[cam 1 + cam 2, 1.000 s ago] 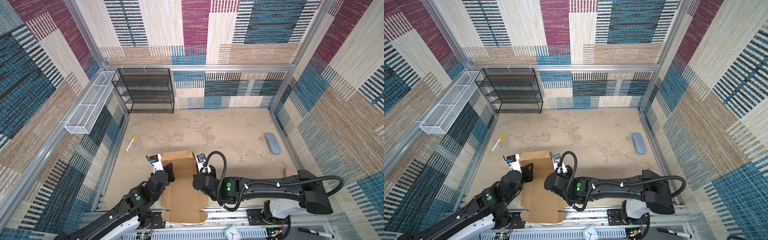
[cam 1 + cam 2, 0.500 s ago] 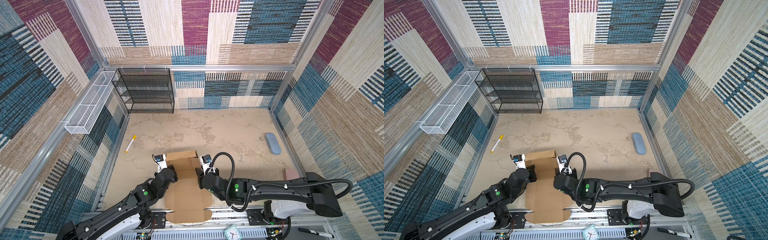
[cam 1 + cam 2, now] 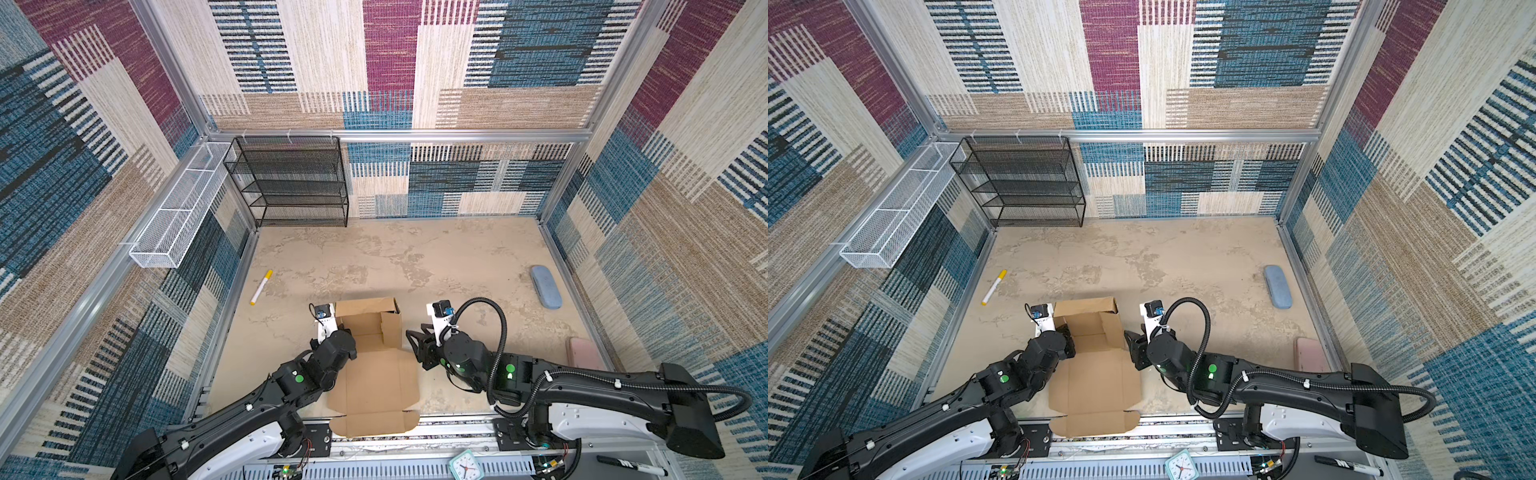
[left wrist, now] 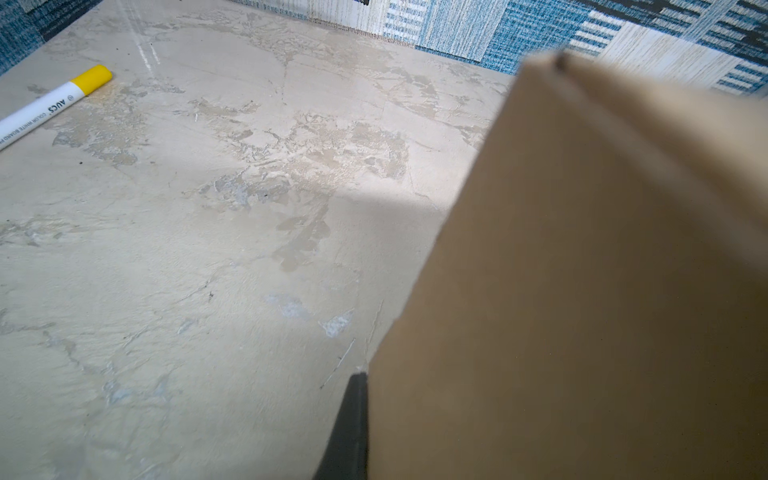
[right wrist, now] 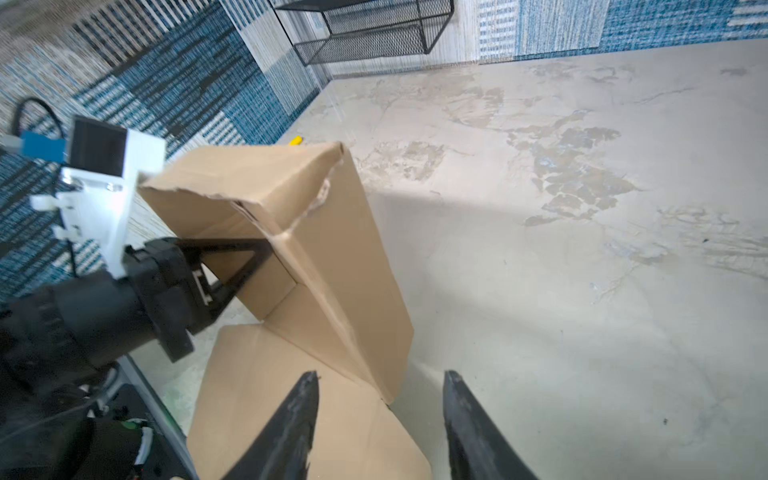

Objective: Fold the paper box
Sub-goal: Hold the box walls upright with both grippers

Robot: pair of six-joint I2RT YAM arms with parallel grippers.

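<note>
The paper box [image 3: 374,386] is plain brown, the table [image 3: 457,257] mottled beige, the marker [image 3: 261,286] white with a yellow cap, the rack [image 3: 291,183] black.

A black mesh shelf rack [image 3: 291,183] stands at the back of the mottled beige desk [image 3: 415,257], with a long white wire basket [image 3: 174,216] hung on the left wall beside it. A white marker with a yellow cap [image 3: 261,286] lies near the left wall, a pale blue oblong case [image 3: 545,286] near the right wall, and a flat pink object [image 3: 584,353] nearer the front on that side. Beyond the desk's front edge sit a small teal clock [image 3: 465,465] and a black marker [image 3: 631,465].
</note>
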